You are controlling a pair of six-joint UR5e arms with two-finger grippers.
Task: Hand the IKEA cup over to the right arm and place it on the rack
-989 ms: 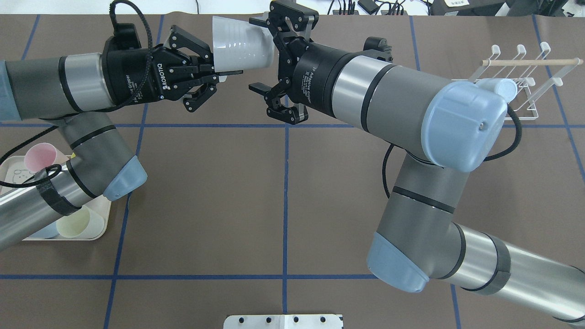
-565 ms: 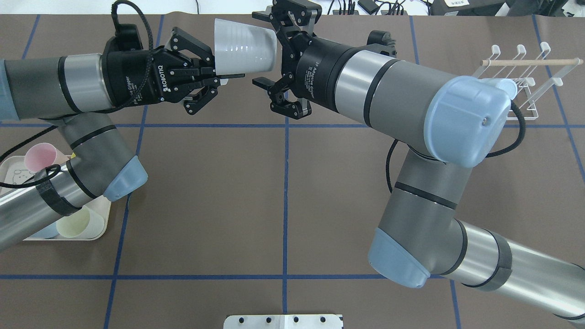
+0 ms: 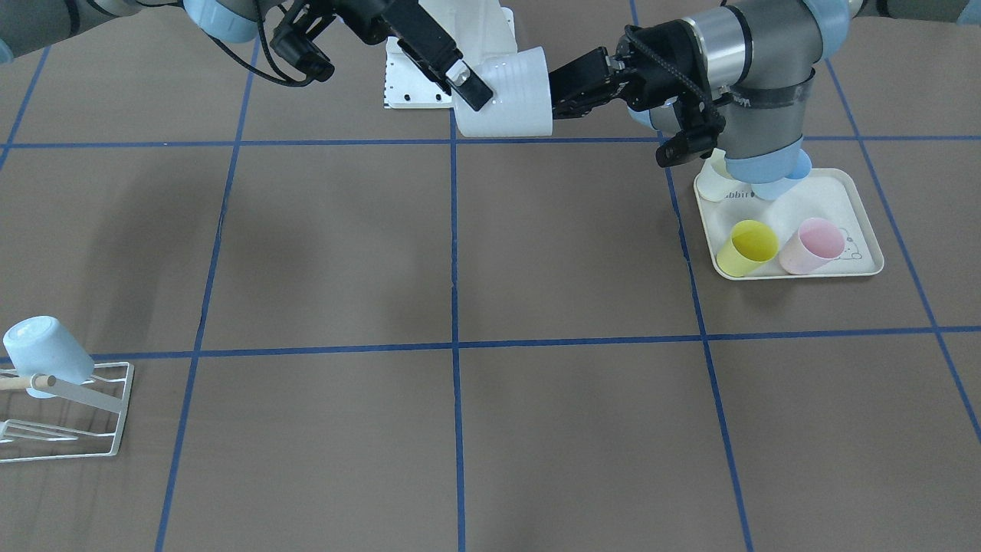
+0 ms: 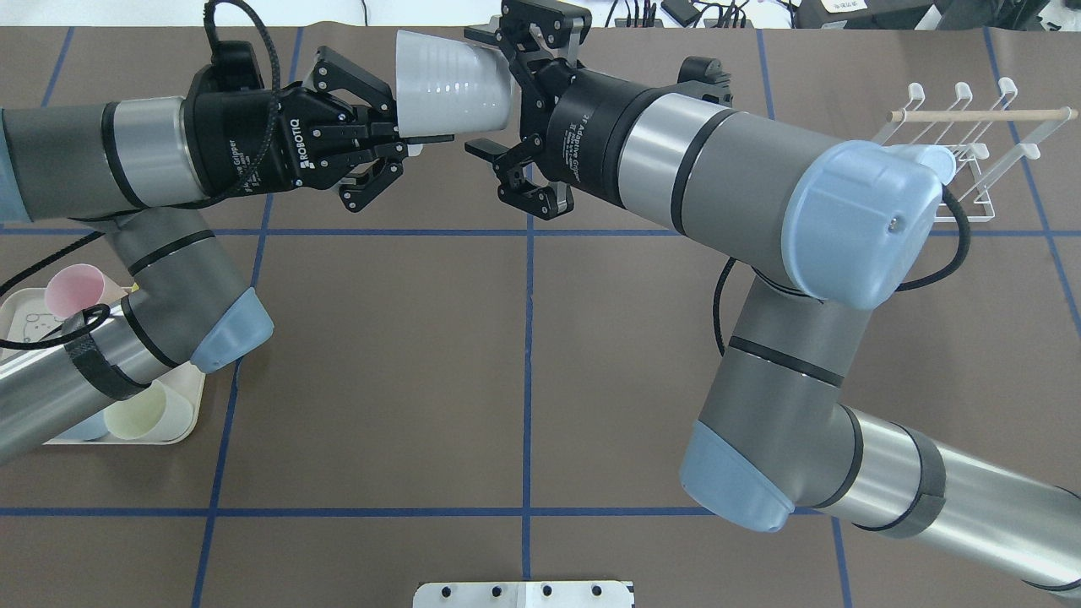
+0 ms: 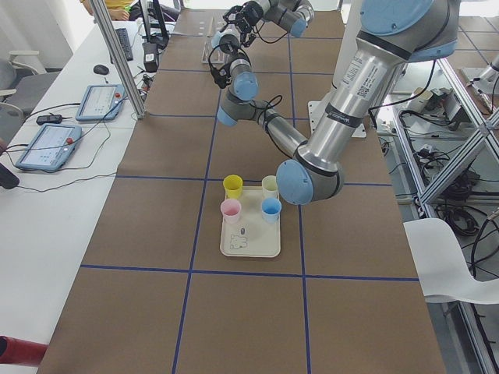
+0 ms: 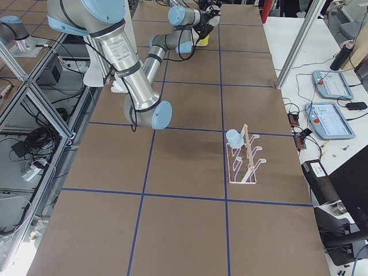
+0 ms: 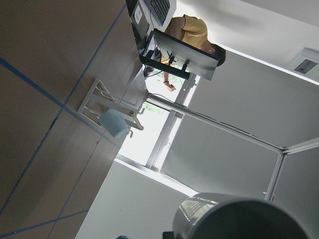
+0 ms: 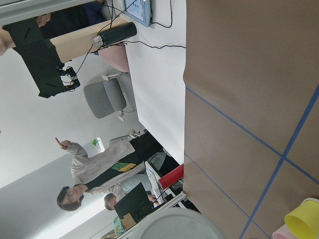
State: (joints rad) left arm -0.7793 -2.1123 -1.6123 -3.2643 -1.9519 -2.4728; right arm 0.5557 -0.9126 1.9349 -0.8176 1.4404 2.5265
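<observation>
Overhead exterior: "ROBOTIQ" on left gripper (image 4: 414, 135) with white cup (image 4: 452, 84)

- White ribbed cup (image 4: 452, 80), sideways in mid-air, rim pinched in the left claw (image 4: 414, 133).
- White wire rack (image 4: 980, 156), wooden peg (image 4: 980, 114) across, stands on the table (image 4: 380, 380), well apart.

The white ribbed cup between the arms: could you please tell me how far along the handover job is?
Done: the left gripper holds the white ribbed plastic cup aloft, shut on its rim. In hand: the right gripper straddles the cup's base, jaws open, not yet clamped. Left: clamp, release, then carry it to the white wire rack, where one pale blue cup already sits.
</observation>
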